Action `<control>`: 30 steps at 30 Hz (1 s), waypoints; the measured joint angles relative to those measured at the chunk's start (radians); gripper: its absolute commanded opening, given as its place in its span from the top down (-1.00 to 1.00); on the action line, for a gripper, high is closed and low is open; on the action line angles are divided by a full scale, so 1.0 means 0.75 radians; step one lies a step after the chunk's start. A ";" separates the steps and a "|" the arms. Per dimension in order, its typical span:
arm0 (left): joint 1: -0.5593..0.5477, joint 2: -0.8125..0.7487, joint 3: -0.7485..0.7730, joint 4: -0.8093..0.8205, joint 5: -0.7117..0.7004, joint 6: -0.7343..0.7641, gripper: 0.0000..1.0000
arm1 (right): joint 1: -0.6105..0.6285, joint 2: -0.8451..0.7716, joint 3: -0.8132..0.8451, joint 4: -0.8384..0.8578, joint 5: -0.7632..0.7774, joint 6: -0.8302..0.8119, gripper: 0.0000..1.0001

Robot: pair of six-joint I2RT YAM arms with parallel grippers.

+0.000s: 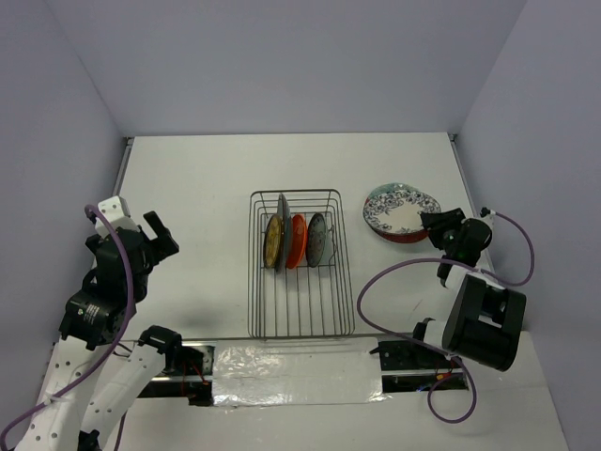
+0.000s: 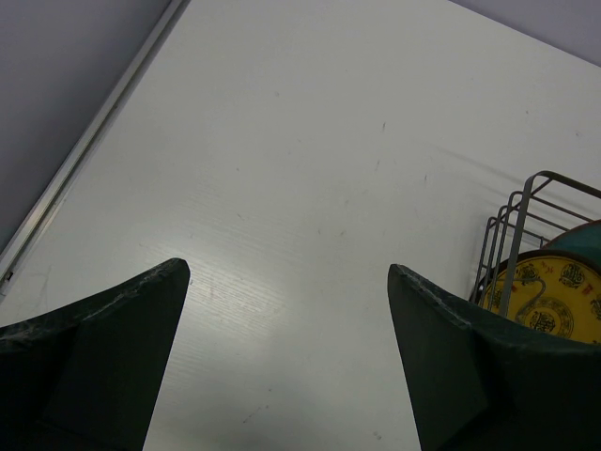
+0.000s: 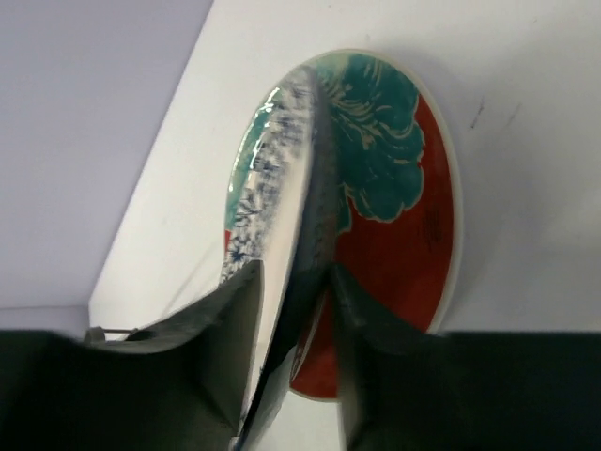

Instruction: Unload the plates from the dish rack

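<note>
Dish rack [image 1: 300, 315]: mid-table, four plates [image 1: 297, 241] standing upright between its tines, not yet unloaded.
Left gripper [image 1: 160, 235]: jaws spread wide and empty, hanging left of the rack and well apart from it.
Right gripper [image 1: 434, 224]: jaws parted a little astride the rim of the blue patterned plate [image 1: 392, 209]; I can't tell whether they pinch it.
Stack: that plate is tilted over a red plate [image 3: 413, 235], right of the rack.
Risk: if a finger catches the rim as the gripper pulls away, it could drag the top plate off.

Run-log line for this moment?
left gripper open | right gripper astride blue patterned plate over red plate | dish rack holds four plates
</note>
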 measured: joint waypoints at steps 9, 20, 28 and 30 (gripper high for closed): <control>-0.001 0.008 0.000 0.000 0.000 0.000 -0.99 | -0.002 0.005 0.073 -0.205 0.094 -0.020 -0.48; -0.004 0.028 0.000 0.000 0.001 0.000 -0.99 | 0.212 0.189 0.534 -0.846 0.405 -0.224 -0.53; -0.005 0.039 0.000 0.000 0.000 0.000 -0.99 | 0.363 0.369 0.780 -1.195 0.656 -0.282 -0.69; -0.005 0.041 0.000 0.000 0.000 0.000 -0.99 | 0.421 0.372 0.825 -1.272 0.765 -0.291 -0.70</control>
